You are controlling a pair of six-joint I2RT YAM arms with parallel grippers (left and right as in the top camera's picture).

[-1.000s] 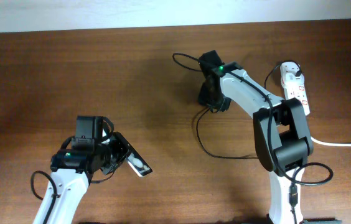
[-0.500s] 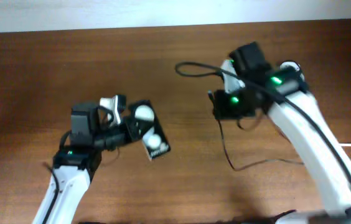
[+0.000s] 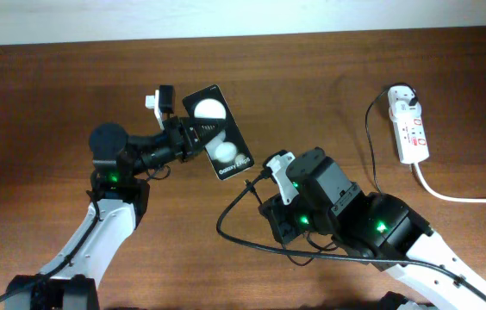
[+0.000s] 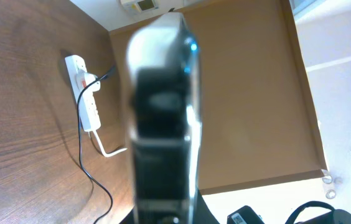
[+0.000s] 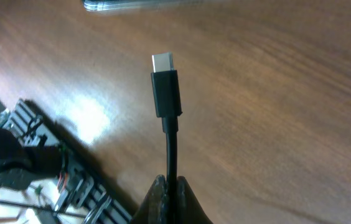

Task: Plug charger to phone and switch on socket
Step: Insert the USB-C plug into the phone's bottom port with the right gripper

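My left gripper is shut on the black phone and holds it tilted above the table, its glossy face with two white spots turned up. In the left wrist view the phone is a blurred edge filling the middle. My right gripper is just right of and below the phone's lower end, shut on the charger's thin black cable. In the right wrist view the fingers pinch the cable and the connector tip points at the phone's edge. The white socket lies far right with the plug head in it.
The socket's thick white cord runs off the right edge. The black cable loops on the table in front of my right arm and climbs to the socket. The socket also shows in the left wrist view. The brown table fills the view.
My left arm lifted the phone up and to the right, face up. My right arm swung from the far middle down to the front centre with the cable, close to the phone.
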